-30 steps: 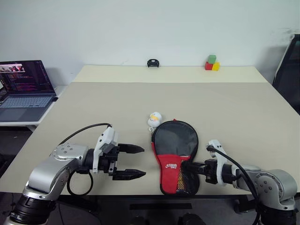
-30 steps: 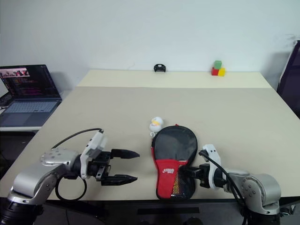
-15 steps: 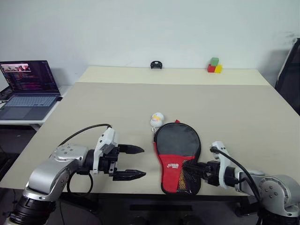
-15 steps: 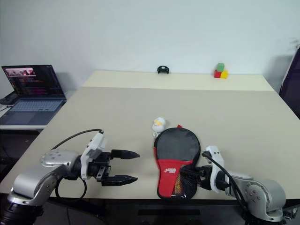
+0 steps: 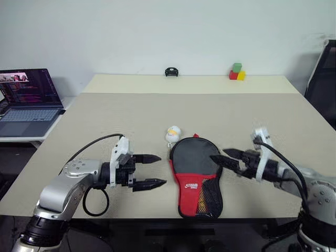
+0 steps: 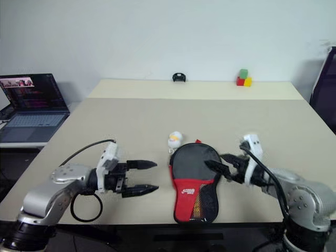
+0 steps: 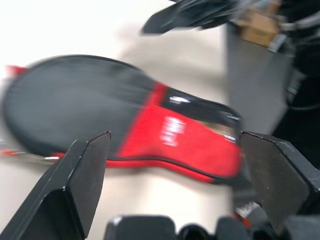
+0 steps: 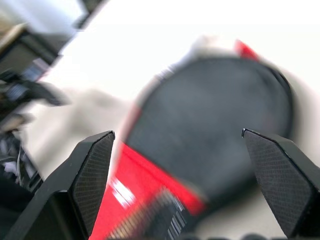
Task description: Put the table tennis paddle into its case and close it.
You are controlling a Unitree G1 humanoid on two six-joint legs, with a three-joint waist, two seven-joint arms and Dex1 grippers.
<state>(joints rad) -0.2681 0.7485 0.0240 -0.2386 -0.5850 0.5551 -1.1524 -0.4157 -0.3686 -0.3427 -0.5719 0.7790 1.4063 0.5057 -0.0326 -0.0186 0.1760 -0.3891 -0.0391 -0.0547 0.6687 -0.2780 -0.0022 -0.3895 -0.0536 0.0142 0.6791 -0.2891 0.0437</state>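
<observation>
I see the case [image 5: 197, 170] lying flat and shut near the front edge of the tabletop [image 5: 131, 115], round black end away from me, red mesh-pocket end toward me. The table tennis paddle itself I cannot make out. My left pincer [image 5: 152, 171] hovers just off the case at about nine o'clock, fingers apart and empty, pointing at it. My right pincer [image 5: 224, 157] hangs above the case's three o'clock edge, fingers spread wide, gripping nothing. A small white duck charm sits touching the case's rim at eleven o'clock. A laptop [image 5: 26, 100] stands well apart at ten o'clock.
</observation>
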